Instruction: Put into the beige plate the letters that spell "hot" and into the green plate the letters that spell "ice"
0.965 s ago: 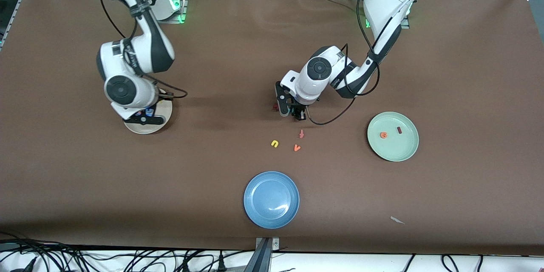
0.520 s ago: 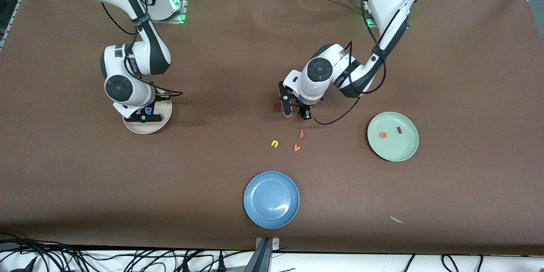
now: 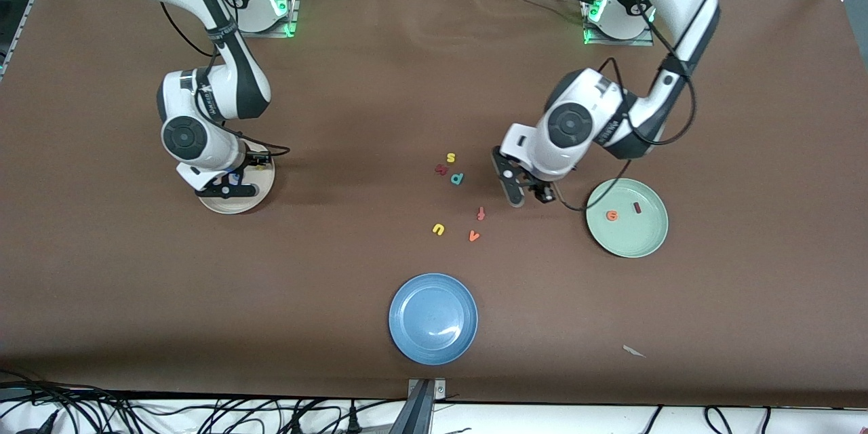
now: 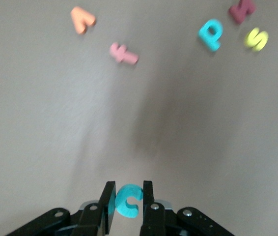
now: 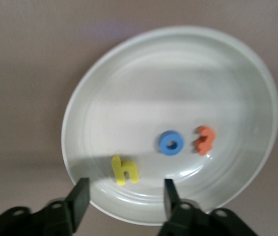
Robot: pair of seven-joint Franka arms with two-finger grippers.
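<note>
Left pincer (image 4: 127, 199) clamps teal c (image 4: 128, 200); right pincer (image 5: 124, 194) open.

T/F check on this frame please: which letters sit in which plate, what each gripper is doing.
1. The left gripper is shut on the teal c. True.
2. The beige plate holds the h, o and t. True.
3. The right gripper grips the h. False: it is open over the plate, holding nothing.
4. The green plate already holds three letters. False: only the orange e and dark red i.
5. The blue plate holds a letter. False: nothing in it.
</note>
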